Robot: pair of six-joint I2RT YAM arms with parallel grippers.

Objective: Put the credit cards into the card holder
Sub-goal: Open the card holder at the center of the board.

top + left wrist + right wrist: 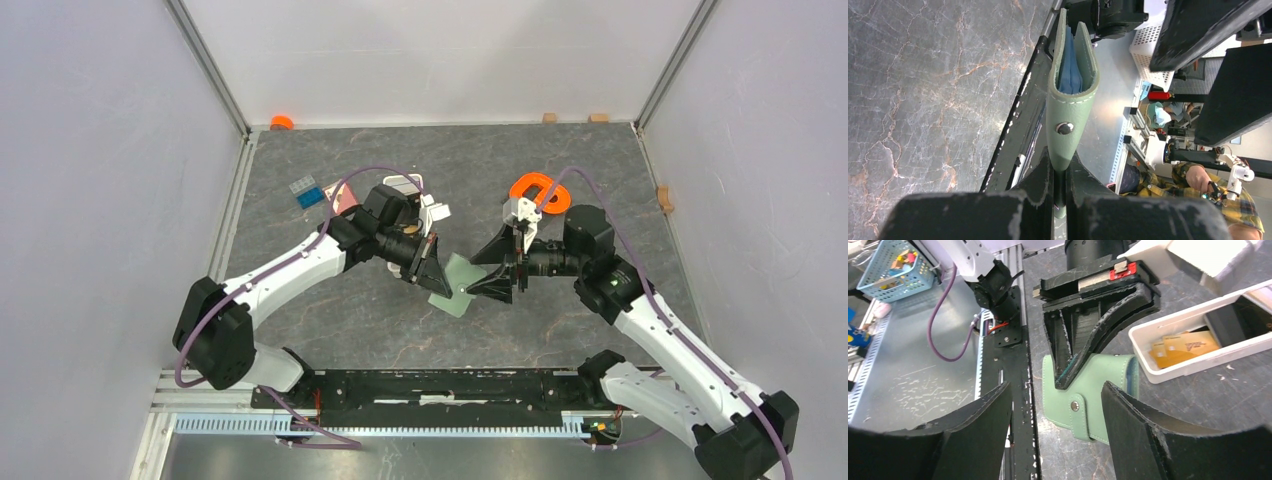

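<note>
Both arms are reaching toward the desk's middle, facing each other; the left gripper (430, 272) is pinching the card holder (458, 295), and the right gripper (497, 285) is gaping wide open.

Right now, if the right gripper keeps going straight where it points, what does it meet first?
Most likely the card holder, which sits straight ahead, in line with the open right gripper, and is pinched in the left gripper. Depth is hard to judge, but nothing shows in between.
</note>
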